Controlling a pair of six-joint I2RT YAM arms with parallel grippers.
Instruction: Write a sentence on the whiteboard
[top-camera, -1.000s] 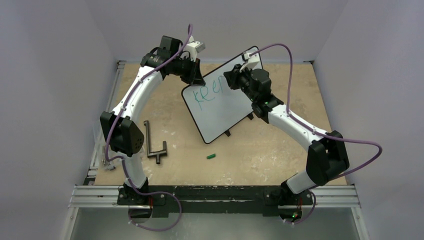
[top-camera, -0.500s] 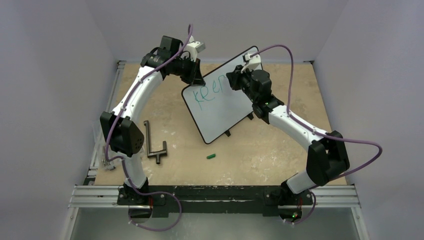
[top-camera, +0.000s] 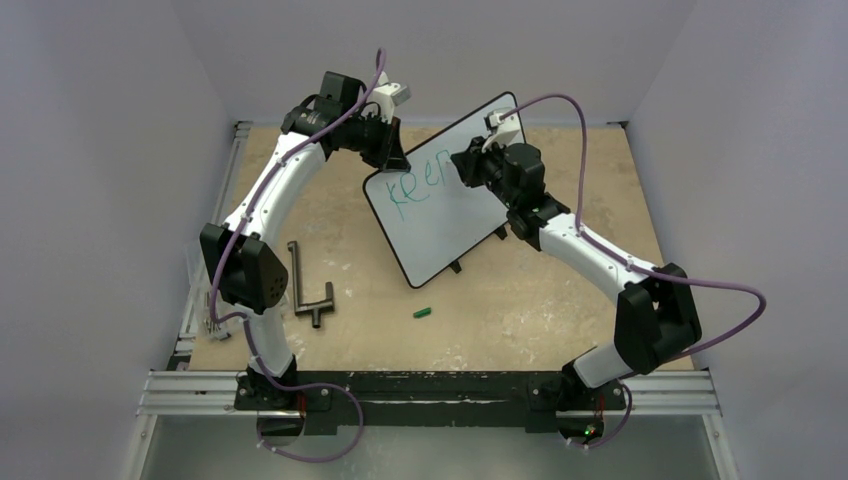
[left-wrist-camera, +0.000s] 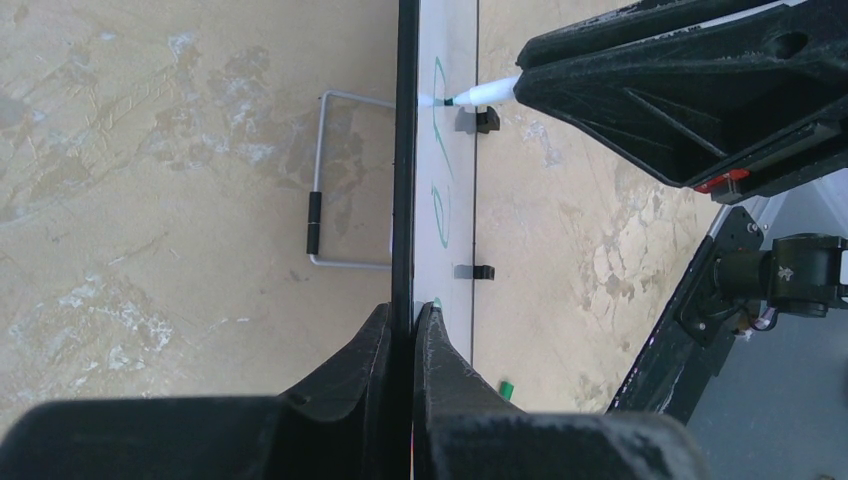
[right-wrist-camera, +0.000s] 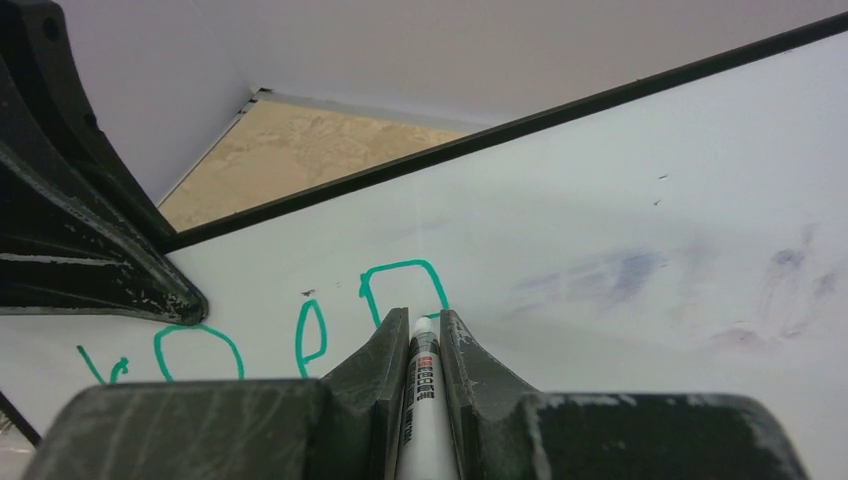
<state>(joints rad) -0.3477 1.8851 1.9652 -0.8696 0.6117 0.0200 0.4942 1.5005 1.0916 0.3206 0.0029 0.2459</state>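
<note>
Scuffed tan tabletop (top-camera: 540, 300), far middle: glossy whiteboard (top-camera: 440, 225), thin black frame, rounded corners, propped tilted. Near its top, green lettering (right-wrist-camera: 310, 335) "keep". Board edge pinched by left gripper (left-wrist-camera: 412, 318); white marker (right-wrist-camera: 418, 390) clamped in right gripper (right-wrist-camera: 415, 322), tip at last letter.

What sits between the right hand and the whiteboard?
A white marker, clamped in the right hand, its tip against the whiteboard at the green lettering. The right wrist view shows it best.
</note>
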